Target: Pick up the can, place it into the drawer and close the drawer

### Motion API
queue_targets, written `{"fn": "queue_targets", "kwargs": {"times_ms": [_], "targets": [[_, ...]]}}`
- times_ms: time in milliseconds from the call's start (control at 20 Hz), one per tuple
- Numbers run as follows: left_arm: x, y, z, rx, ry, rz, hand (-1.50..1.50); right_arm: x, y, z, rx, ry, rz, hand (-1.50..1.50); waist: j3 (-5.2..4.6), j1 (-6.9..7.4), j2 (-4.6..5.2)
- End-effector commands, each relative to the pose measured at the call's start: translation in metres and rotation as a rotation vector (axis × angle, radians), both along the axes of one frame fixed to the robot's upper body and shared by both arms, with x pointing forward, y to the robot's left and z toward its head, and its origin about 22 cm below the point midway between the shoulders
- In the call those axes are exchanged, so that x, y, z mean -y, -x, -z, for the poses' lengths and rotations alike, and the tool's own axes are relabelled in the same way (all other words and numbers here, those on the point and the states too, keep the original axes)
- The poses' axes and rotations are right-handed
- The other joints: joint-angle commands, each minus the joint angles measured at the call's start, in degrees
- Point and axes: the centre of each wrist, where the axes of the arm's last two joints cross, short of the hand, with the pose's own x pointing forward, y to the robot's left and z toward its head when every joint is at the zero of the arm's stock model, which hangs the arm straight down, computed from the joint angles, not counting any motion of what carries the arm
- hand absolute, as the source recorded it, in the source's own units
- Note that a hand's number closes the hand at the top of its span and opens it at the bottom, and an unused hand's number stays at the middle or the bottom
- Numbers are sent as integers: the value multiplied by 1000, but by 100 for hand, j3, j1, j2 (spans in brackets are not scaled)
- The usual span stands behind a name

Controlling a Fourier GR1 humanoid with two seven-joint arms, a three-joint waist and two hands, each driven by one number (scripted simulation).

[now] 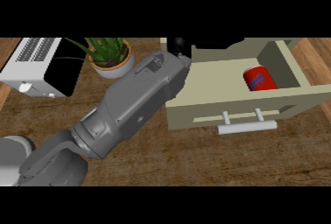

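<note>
Nearest me, my left forearm [129,109] crosses the wooden counter [213,157] diagonally. Of the left hand [178,46] I see only a dark bit at the drawer's back corner, so I cannot tell how its fingers are set. To the right of that hand and nearer me, the red can [260,78] lies inside the open drawer [226,111], whose handle [247,127] faces me. My right hand is out of view. I judge the risk is catching the arm on the drawer wall while withdrawing, skewing the close. A potted plant [110,54] and a toaster [39,65] sit left of the hand.
</note>
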Motion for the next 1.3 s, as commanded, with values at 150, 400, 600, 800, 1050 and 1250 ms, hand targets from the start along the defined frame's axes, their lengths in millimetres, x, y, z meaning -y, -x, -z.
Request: {"fn": "queue_targets", "kwargs": {"times_ms": [150, 400, 600, 800, 1050, 1250], "targets": [[4, 5, -4, 36, 58, 13, -150, -5, -7, -25, 110, 281, -49, -150, 0, 65, -6], [4, 1, -7, 102, 44, 29, -150, -20, -20, -32, 169, 392, -51, -150, -4, 211, 9], [6, -2, -20, 115, 50, 27, -150, -42, -28, -38, 207, 487, -46, -150, -6, 314, 1], [12, 2, -26, 86, 61, 55, -150, -63, -55, -37, 178, 592, -45, -150, -8, 483, -19], [7, 4, -11, 70, 86, 29, -150, -81, -85, -31, 168, 732, -52, -150, -12, 517, -62], [7, 8, -10, 58, 81, 31, -150, -100, -112, -19, 170, 775, -20, -150, -13, 609, -110]]}}
